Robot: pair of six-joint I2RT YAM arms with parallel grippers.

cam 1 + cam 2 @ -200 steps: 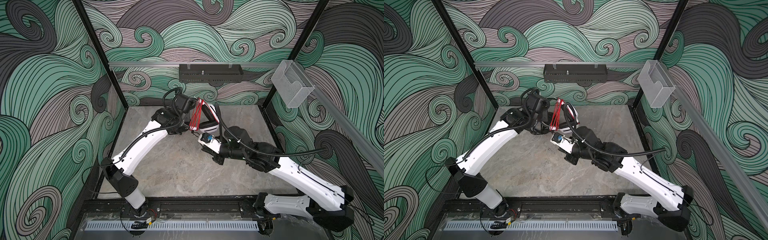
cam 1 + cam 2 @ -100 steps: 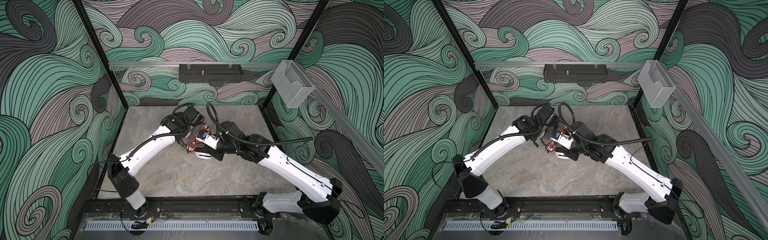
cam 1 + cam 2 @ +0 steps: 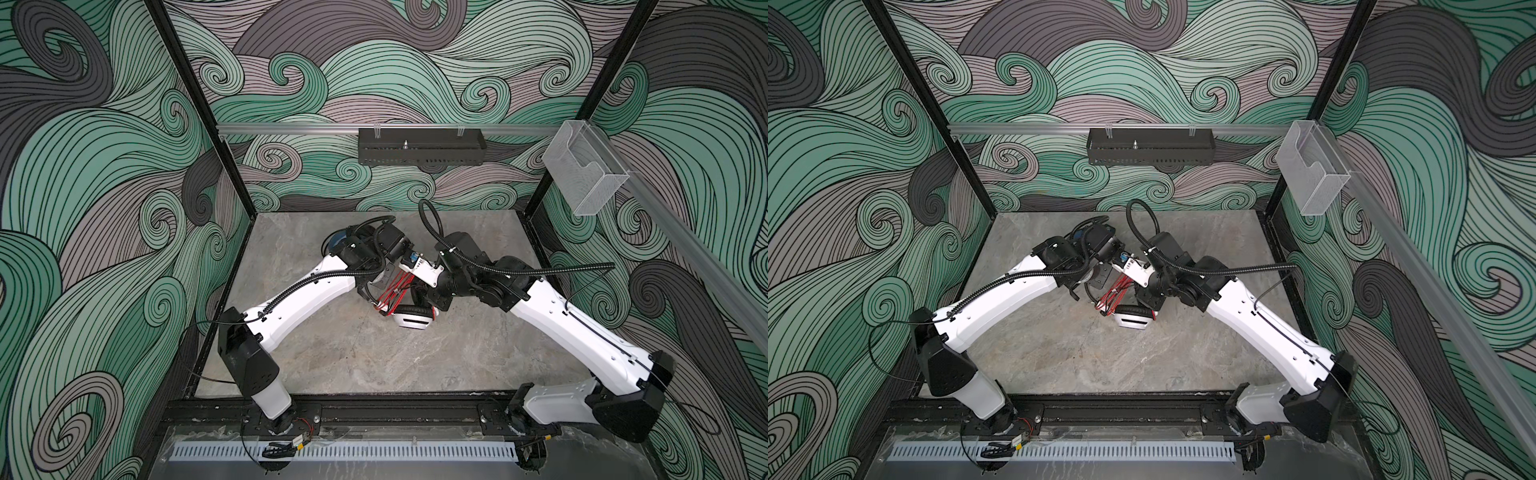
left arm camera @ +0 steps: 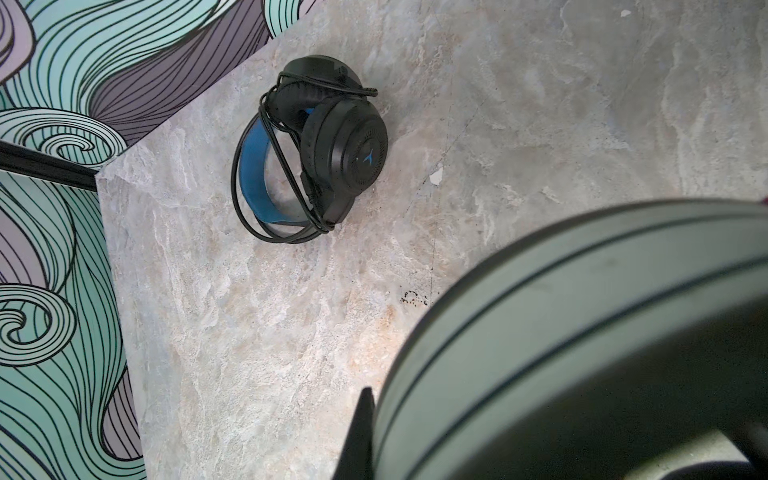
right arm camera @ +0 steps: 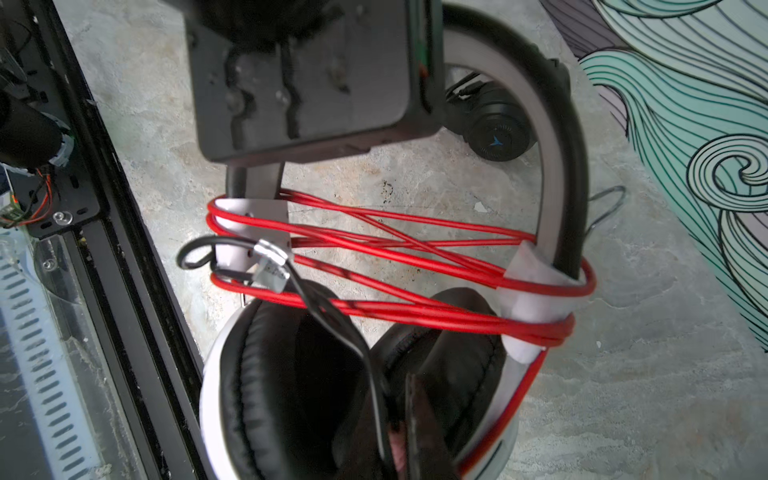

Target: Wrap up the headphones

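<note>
The left arm [image 3: 299, 299] reaches in from the front left of the counter [image 3: 374, 365]. Behind its wrist, toward the back and left of the middle, the black headset [image 4: 345, 145] lies on the counter; both top views show only a blue sliver of it. The left wrist view shows it whole, with its black cord [image 4: 328, 86] looped round the blue-lined band.

Just right of it, the left end effector [image 5: 291, 141] is pressed together on the grey band [image 5: 552, 145] of the white headset [image 3: 411, 322], gripping that band near the top of its arch.

The white headset sits about mid-counter between the two arms, band raised and cups low. I cannot tell whether the lower cup touches the counter. Its red cord [image 5: 395, 245] is wound several times across the gap between the two sides of the band, and the strands cross one another.

On the right, the right end effector [image 5: 395, 415] has its fingers [image 5: 419, 415] pressed together between the black ear cushions [image 5: 266, 374]. Exactly which part they pinch is hidden. The right arm [image 3: 582, 332] runs back to the front right corner.
</note>
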